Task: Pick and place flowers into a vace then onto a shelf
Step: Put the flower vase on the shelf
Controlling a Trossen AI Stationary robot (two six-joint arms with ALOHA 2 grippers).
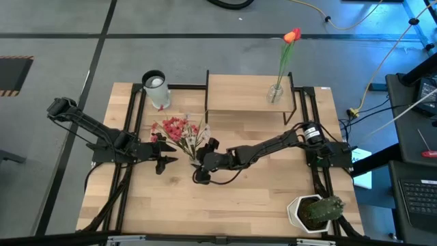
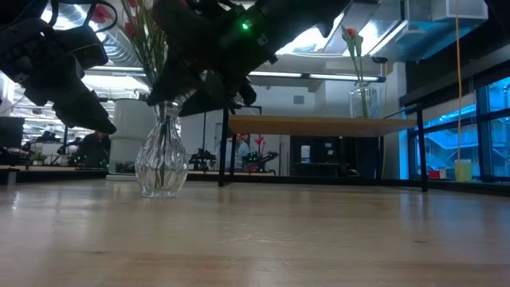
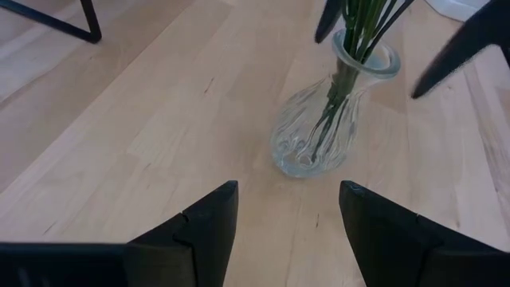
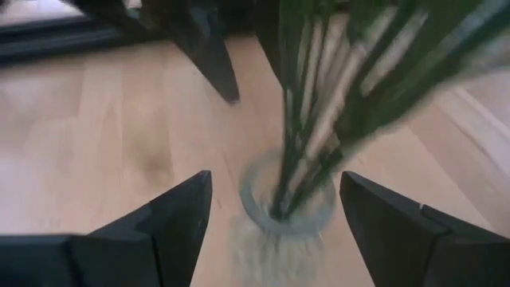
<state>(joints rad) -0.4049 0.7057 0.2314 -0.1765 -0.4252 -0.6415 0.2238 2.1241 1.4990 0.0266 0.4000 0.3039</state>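
Here, a bunch of thin green-stemmed artificial flowers point(image 1: 179, 130), with small red and white blossoms, stands in a clear ribbed glass vase point(image 2: 162, 163) on the large light-wood tabletop point(image 1: 259, 198), near its middle and in front of the small raised light-wood shelf on black metal legs point(image 1: 242, 92). The right gripper point(image 1: 203, 160) hangs directly above the vase mouth, its 2 dark fingers point(image 4: 167, 219) spread wide on either side of the stems and the glass rim without closing on either. The left gripper point(image 1: 162, 152) sits just beside the vase on its left, jaws apart and holding nothing, its fingers point(image 3: 203, 227) aimed at the vase's rounded base, close to it but not touching. On the shelf itself stands a second clear glass vase point(image 1: 276, 92) holding 2 tulips, 1 orange and 1 red, on long stems. A green cactus in a white pot point(image 1: 316, 212) sits at the table's near right corner, well apart from both grippers.
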